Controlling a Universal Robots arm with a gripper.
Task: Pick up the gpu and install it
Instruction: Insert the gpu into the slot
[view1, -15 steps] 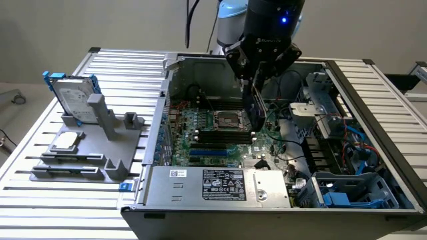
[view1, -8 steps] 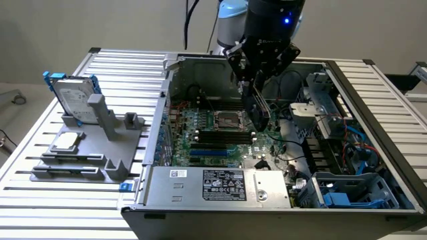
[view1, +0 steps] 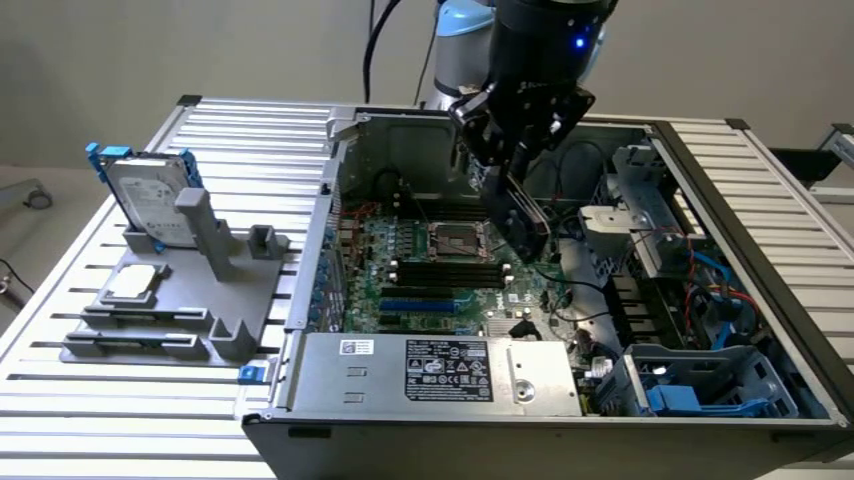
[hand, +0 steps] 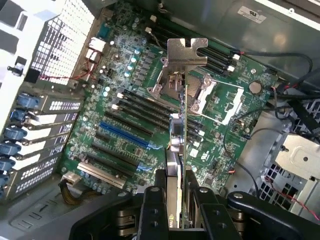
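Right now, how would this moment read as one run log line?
pincer: shut on gpu | gpu: edge-on above motherboard, inside case | install: not yet seated

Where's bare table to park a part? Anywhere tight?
Bare slats: the table strip in front of the fixture, and beyond the case on the exterior view's right. Crowded: inside the case, where the end effector holds the gpu over the motherboard, cables alongside.

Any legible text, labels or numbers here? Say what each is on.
None legible.
Black label on power supply: too small.
Small sticker beside it: too small.
Hard drive label: blurred.
White sticker on case wall: blurred.
gpu: no text shows.
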